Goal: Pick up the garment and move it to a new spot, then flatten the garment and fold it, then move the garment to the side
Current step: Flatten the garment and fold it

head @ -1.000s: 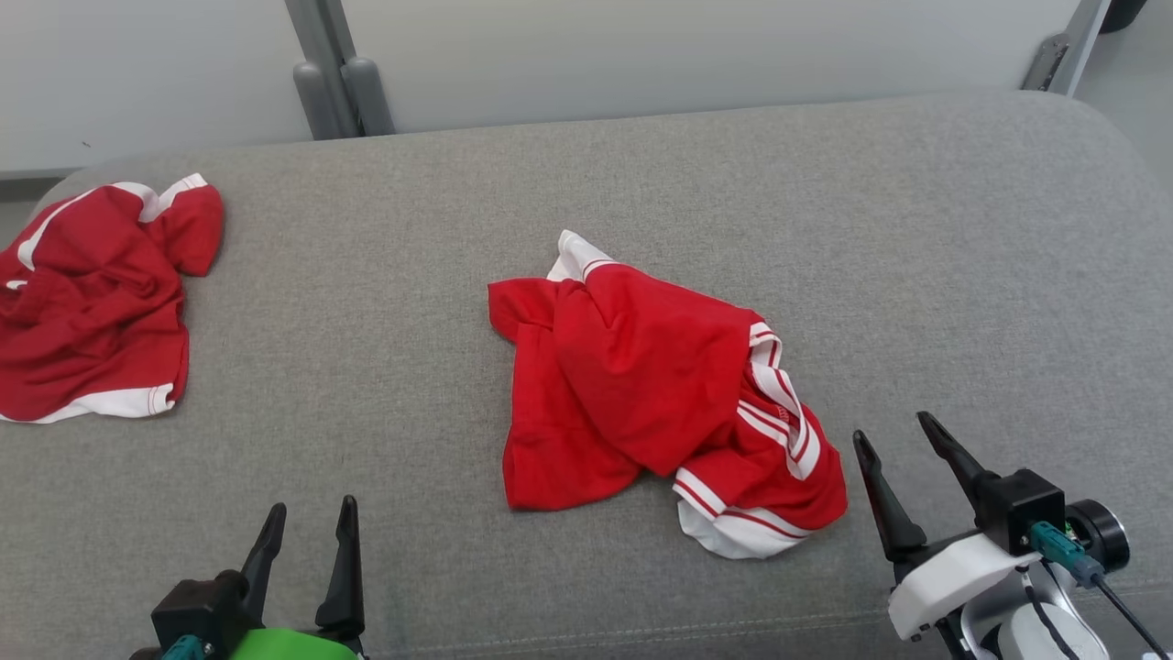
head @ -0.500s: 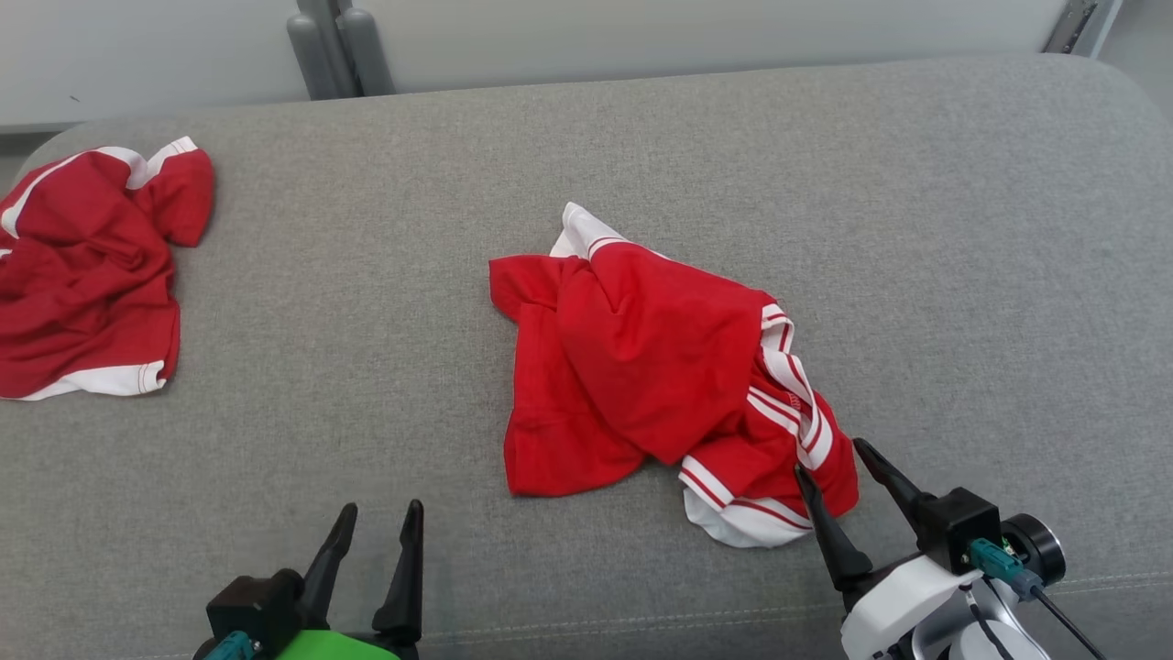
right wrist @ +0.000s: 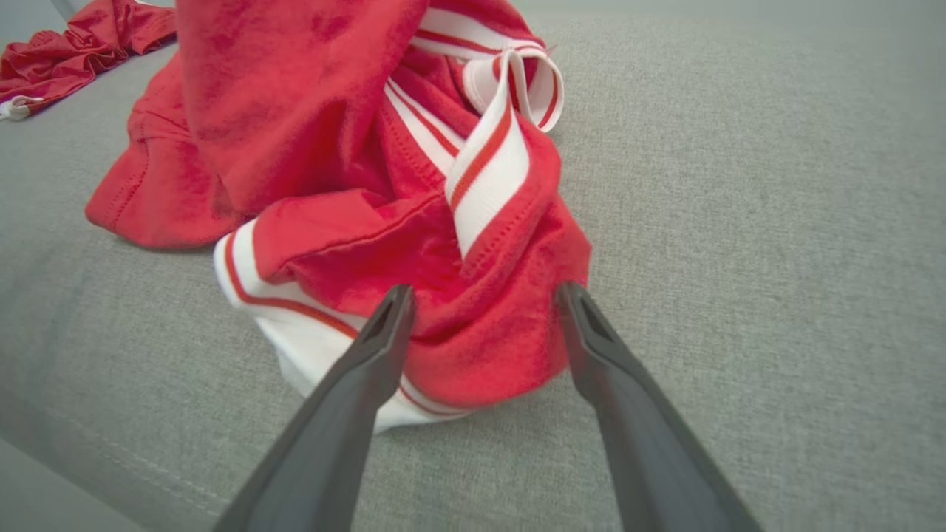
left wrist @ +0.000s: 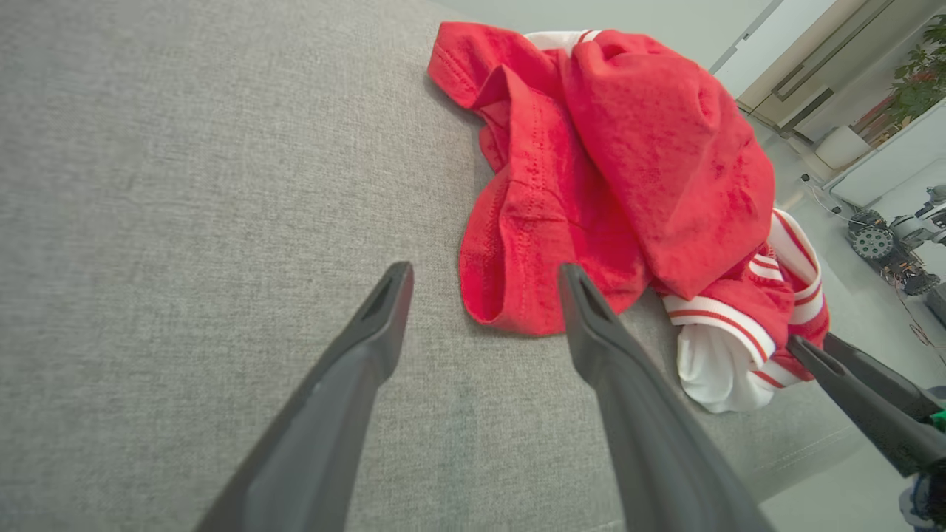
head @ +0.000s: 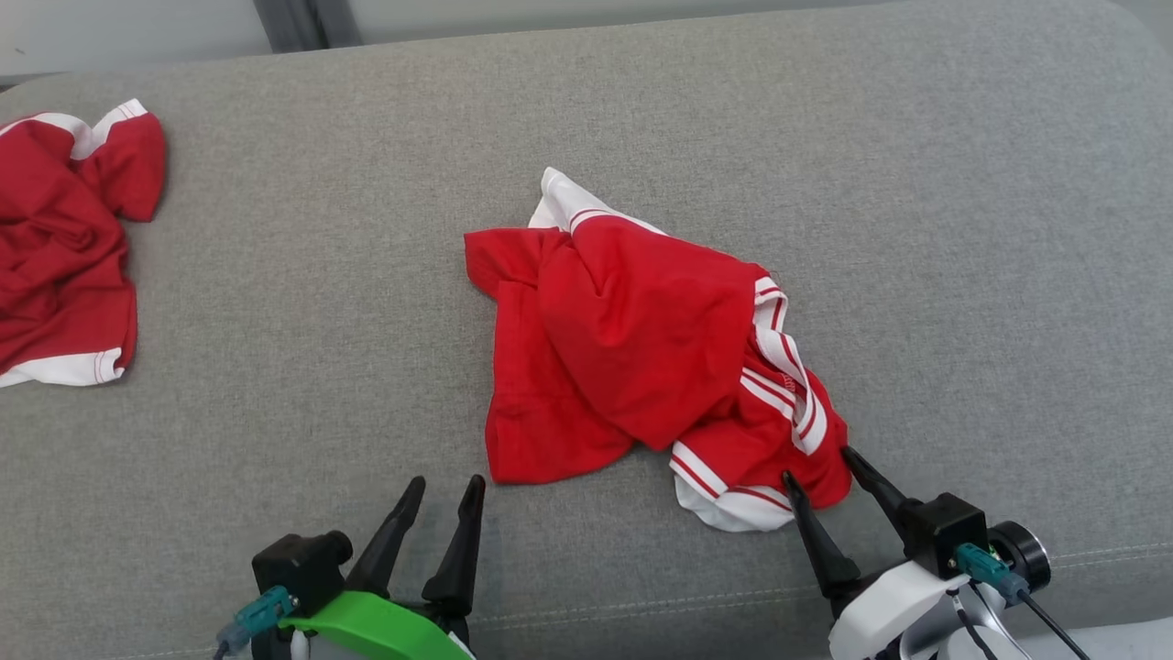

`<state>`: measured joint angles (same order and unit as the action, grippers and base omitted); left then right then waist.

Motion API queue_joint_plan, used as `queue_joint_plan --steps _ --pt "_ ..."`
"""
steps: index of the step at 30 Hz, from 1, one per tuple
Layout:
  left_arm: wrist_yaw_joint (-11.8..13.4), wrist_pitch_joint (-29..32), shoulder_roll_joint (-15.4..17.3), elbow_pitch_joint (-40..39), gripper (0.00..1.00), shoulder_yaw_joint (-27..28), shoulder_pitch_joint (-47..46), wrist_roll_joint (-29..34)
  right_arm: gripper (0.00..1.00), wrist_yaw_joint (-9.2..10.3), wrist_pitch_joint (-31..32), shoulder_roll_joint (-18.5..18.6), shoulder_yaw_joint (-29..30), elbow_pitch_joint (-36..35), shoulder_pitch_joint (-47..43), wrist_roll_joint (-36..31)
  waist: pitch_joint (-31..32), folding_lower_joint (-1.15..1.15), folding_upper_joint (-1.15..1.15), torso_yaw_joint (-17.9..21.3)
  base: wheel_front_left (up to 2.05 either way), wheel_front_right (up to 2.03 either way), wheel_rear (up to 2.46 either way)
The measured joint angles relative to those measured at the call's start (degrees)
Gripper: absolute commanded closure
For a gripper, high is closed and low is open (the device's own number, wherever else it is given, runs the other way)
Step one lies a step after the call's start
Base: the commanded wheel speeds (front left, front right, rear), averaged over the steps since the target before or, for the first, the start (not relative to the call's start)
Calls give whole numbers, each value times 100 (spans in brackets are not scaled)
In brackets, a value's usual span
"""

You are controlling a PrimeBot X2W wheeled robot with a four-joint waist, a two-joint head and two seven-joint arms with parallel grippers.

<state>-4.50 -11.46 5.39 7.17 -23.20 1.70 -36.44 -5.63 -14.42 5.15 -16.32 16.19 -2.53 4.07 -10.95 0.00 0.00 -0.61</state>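
Note:
The garment, red with white striped trim, lies crumpled in the middle of the grey cushioned surface. My right gripper stands open at its near right corner, and in the right wrist view the two fingers straddle the red and white bunched hem of the garment, tips at the fabric. My left gripper is open just short of the garment's near left corner. In the left wrist view that gripper has the red hem between its tips, with the garment beyond.
A second red and white garment lies bunched at the far left of the surface and shows small in the right wrist view. The surface's front seam runs close behind both grippers. Bare grey fabric spreads to the right.
The head view has shifted, so the whole scene sits higher and further left. Both open grippers have advanced toward the garment; the right one's fingers have come up to its near right corner.

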Motion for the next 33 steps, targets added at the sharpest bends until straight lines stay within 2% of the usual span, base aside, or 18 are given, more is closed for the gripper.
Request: queue_joint_plan --steps 20,33 --pt "-202 493 -133 592 0 -292 -505 -864 0 -54 0 -141 -280 363 164 242 -267 0 0 56 0 0 0" --pt "-214 548 -176 910 0 -453 -850 -1017 0 -90 0 -158 -401 482 386 304 -406 0 0 194 0 0 0"
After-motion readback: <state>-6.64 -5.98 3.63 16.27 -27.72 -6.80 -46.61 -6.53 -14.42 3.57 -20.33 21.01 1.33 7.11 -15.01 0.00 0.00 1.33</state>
